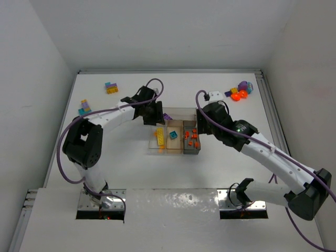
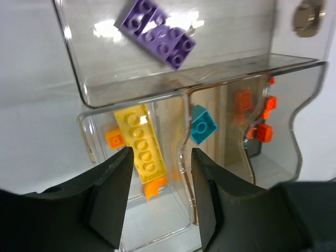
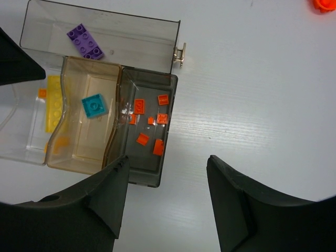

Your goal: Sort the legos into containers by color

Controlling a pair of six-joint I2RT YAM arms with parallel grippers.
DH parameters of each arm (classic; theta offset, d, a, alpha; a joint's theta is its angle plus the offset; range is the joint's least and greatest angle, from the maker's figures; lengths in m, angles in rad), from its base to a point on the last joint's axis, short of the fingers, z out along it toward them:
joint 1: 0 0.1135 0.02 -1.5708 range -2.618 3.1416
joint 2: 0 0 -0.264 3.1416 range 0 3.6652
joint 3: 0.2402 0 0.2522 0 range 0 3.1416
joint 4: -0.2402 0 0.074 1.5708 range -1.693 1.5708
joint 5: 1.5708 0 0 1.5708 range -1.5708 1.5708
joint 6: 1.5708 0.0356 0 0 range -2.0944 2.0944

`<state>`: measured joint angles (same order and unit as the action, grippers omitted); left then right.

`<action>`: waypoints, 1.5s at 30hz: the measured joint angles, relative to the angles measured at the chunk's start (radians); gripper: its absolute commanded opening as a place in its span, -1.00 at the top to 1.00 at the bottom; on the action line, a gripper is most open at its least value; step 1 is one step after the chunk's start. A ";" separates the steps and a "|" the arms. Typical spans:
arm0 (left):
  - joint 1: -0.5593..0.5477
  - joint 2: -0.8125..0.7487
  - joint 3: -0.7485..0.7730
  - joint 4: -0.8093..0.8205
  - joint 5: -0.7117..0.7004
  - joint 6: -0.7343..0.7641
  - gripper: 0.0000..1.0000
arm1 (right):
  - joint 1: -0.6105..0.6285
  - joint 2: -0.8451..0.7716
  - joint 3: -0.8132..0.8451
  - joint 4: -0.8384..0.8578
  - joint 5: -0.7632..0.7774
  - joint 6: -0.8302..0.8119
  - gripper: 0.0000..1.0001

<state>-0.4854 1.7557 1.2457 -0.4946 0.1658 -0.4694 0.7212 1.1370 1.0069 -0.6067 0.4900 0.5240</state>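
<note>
four bays: one tray (image 1: 181, 114) mid-table (image 1: 121, 168), with the wide bay at its 12 o'clock and the clear, tan and grey bays at 6.
left gripper (image 2: 160, 157): spread, empty, over the clear bay.
right gripper (image 3: 167, 160): spread, empty, over the table just beside the grey bay, at the tray's 3 o'clock.
wide bay: one purple brick (image 2: 156, 32).
clear bay: long yellow brick (image 2: 140, 143), plus two orange bits (image 2: 115, 139), likely misfiled.
tan bay: one teal brick (image 2: 202, 125).
grey bay: several red bricks (image 3: 139, 106).
left to do: three loose clusters lie well apart from the tray: right cluster (image 1: 239, 92) at 2 o'clock, far cluster (image 1: 111, 87) at 10, left cluster (image 1: 84, 107) at 9.
progress: roughly halfway, by my judgement.
</note>
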 measured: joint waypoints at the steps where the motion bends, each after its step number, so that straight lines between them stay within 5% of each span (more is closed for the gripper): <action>1: 0.000 0.000 0.019 -0.008 0.002 0.011 0.10 | 0.000 0.000 0.000 -0.002 -0.002 0.002 -0.21; 6: 0.000 0.000 0.171 -0.049 -0.019 0.108 0.11 | 0.000 0.005 0.002 -0.008 -0.022 0.007 -0.23; 9: 0.000 0.000 0.281 -0.070 -0.104 0.202 -0.24 | 0.000 0.032 0.021 -0.023 -0.041 0.004 -0.23; 10: 0.002 -0.003 0.313 -0.071 -0.148 0.237 -0.51 | 0.000 0.047 0.033 -0.025 -0.049 0.001 -0.23; 15: 0.053 -0.050 0.371 -0.080 -0.353 0.366 -0.89 | 0.000 0.111 0.079 -0.015 -0.092 -0.024 -0.24; 22: 0.514 -0.069 0.372 -0.148 -0.418 0.438 -0.91 | 0.000 0.221 0.141 0.037 -0.164 -0.088 -0.24; 26: 0.680 -0.044 0.372 -0.208 -0.431 0.465 -0.91 | 0.000 0.288 0.161 0.068 -0.200 -0.127 -0.24; 36: 0.819 0.198 0.457 -0.302 -0.357 0.488 -1.00 | 0.000 0.435 0.242 0.109 -0.259 -0.214 -0.25; 45: 0.814 0.328 0.531 -0.330 -0.330 0.501 -0.78 | 0.000 0.584 0.347 0.117 -0.297 -0.261 -0.23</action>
<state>0.3286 2.0834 1.7763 -0.8242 -0.1638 0.0319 0.7212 1.7206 1.3540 -0.4892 0.1928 0.2634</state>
